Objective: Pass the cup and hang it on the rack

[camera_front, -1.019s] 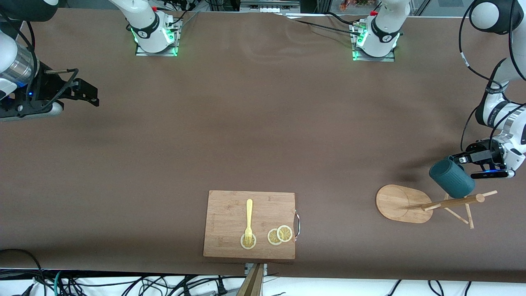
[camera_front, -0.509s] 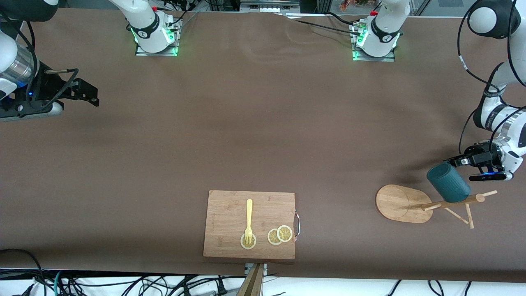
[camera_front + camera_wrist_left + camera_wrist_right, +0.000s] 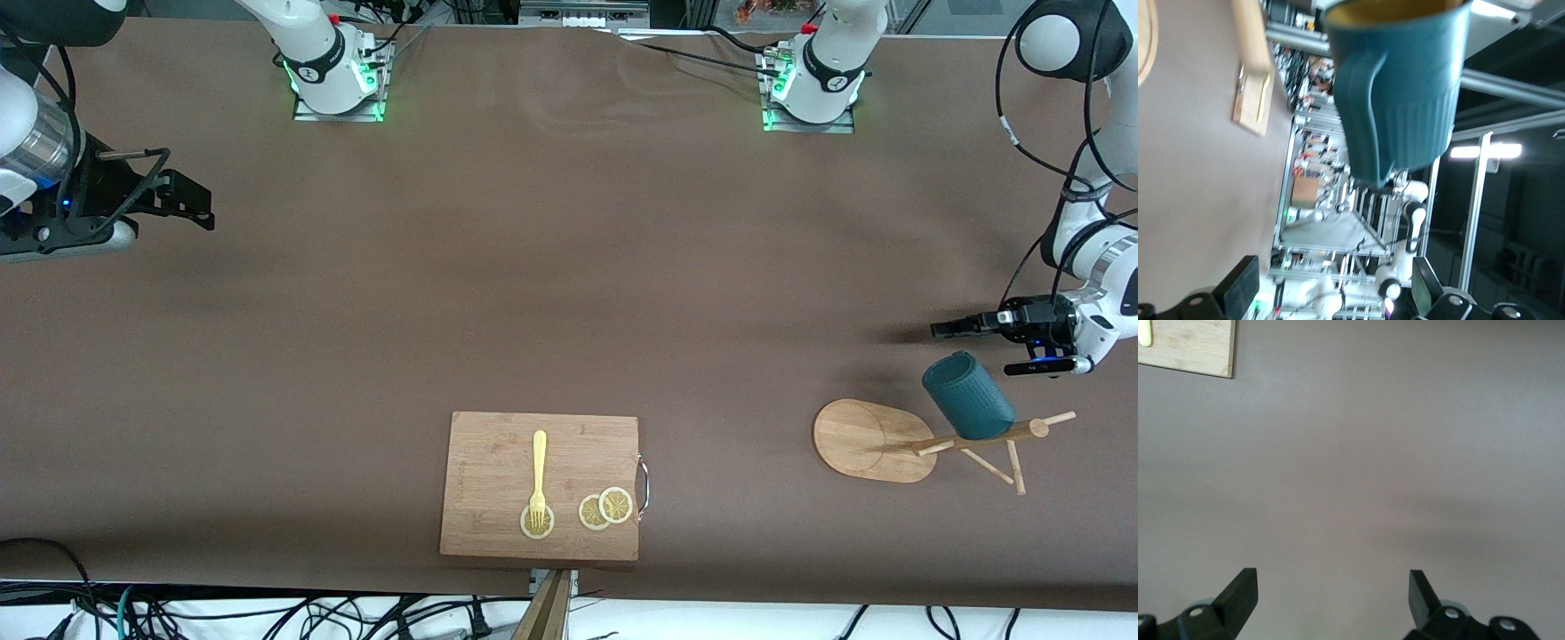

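Observation:
The dark teal ribbed cup [image 3: 969, 396] hangs tilted at the top of the bamboo rack [image 3: 861, 441], which stands at the left arm's end of the table. The peg that carries it is hidden. My left gripper [image 3: 947, 329] hovers over the bare table beside the rack, open and clear of the cup. In the left wrist view the cup [image 3: 1399, 87] shows its handle and ochre rim, well away from the open left gripper [image 3: 1331, 285]. My right gripper [image 3: 199, 207] waits open over the right arm's end of the table; its own view shows it [image 3: 1331, 590] holding nothing.
A rectangular wooden cutting board [image 3: 498, 462] lies near the front camera's table edge at mid-table, carrying a yellow fork [image 3: 539, 471] and lemon slices [image 3: 605, 508]. Its corner [image 3: 1195, 350] shows in the right wrist view. The arms' bases [image 3: 336, 76] stand along the table's edge farthest from the camera.
The left gripper opened and let go of the cup, then drew back from it. The cup settled slightly lower on the rack. The right arm has not moved.

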